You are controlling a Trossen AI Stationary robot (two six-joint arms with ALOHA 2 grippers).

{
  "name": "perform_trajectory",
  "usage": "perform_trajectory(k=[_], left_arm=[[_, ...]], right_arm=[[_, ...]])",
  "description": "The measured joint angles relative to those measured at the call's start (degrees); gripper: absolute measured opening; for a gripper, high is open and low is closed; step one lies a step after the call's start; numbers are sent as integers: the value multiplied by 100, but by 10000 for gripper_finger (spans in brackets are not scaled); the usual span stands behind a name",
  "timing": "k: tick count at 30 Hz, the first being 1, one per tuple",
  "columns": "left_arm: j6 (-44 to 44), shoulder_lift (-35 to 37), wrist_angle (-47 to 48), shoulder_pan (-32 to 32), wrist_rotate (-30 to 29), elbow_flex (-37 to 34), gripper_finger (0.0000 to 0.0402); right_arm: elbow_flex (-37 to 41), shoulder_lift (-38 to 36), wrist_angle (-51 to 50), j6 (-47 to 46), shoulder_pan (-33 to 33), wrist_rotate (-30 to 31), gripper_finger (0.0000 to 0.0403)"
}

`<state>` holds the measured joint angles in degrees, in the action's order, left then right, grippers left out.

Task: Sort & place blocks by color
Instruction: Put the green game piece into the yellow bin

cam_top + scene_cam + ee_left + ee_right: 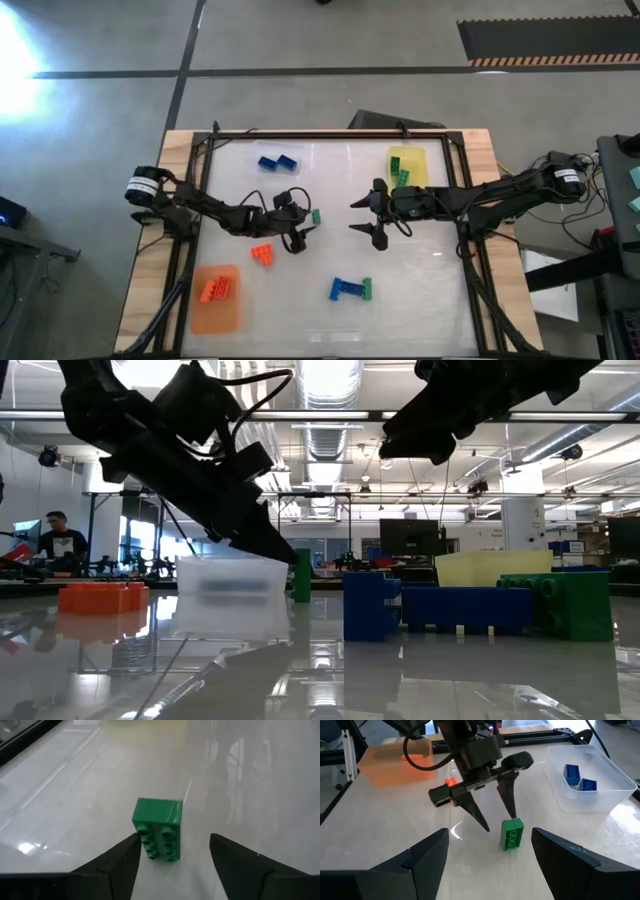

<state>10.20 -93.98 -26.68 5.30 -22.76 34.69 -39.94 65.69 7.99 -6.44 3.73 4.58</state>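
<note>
High view: left gripper (305,226) sits near table centre, fingers spread, with a green block (316,215) just beyond its tips, not gripped. Right gripper (362,216) faces it from the other side, fingers wide apart, holding nothing. Two blue blocks (277,163) lie in a clear tray (262,152) toward the far edge; green blocks (399,171) rest in the yellow tray (418,167); orange blocks (219,289) sit in the orange bin (215,315), and a cluster of joined orange blocks (263,254) lies near the left gripper. A blue-and-green cluster (350,289) lies on the near side. Low view: the left arm's dark body crosses in front of the clear tray (232,575); the blue brick (440,608) and green brick (558,603) of that cluster stand closest. Left wrist view: green block (158,828) stands on end just ahead of the open fingertips (131,845), nearer one finger. Right wrist view: left gripper (497,817) points down with fingers apart; the green block (511,833) stands just beside one tip, whether touching cannot be told. Orange bin (390,765) lies behind.
</note>
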Motion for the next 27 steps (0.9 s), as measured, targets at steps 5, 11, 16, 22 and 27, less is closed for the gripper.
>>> perform_trajectory(k=[5, 11, 16, 22, 27], left_arm=[[-1, -198, -592, -78, 0, -20, 256], [-5, -428, -975, -206, -12, -19, 270], [-9, -838, -1722, -276, -9, -17, 270], [4, -1288, -2283, -274, -39, 53, 263], [2, -1377, -2241, -274, -178, 176, 212]], right_arm=[[0, 0, -2, -6, 0, 0, 274], [0, 0, -2, -63, 0, 2, 274], [0, 0, 0, -118, 0, 2, 274], [0, 0, -2, -253, 0, 2, 274], [0, 0, -2, -273, 0, 2, 274]])
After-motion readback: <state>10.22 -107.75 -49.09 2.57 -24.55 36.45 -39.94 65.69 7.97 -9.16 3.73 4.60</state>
